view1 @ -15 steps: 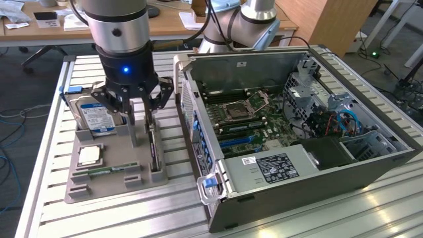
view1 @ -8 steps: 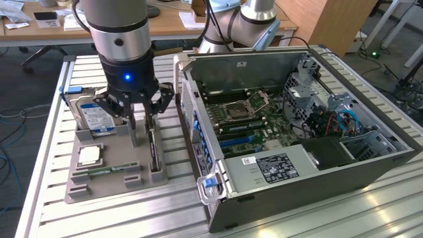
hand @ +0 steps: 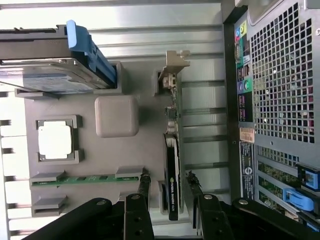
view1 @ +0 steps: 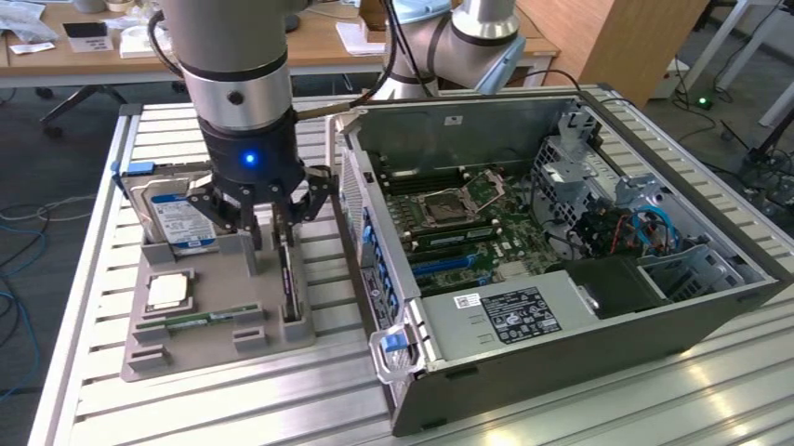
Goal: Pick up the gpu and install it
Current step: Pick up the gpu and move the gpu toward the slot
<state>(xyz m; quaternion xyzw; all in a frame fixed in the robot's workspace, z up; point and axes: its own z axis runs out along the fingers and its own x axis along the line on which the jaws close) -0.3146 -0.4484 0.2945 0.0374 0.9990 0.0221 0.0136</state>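
Robotics lab; slotted alu bench [view1: 620, 409]; office desks [view1: 312, 39] behind.

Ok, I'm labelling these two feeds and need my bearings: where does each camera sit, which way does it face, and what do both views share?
Exterior view: off the arm, raised, looking down at an angle over the grey holder and the open computer case; the arm and gripper show.
Wrist view: on the wrist, looking down past the fingers, jaws open either side of the gpu standing on edge in the holder.
Shared: gpu, holder, hard drive, computer case.
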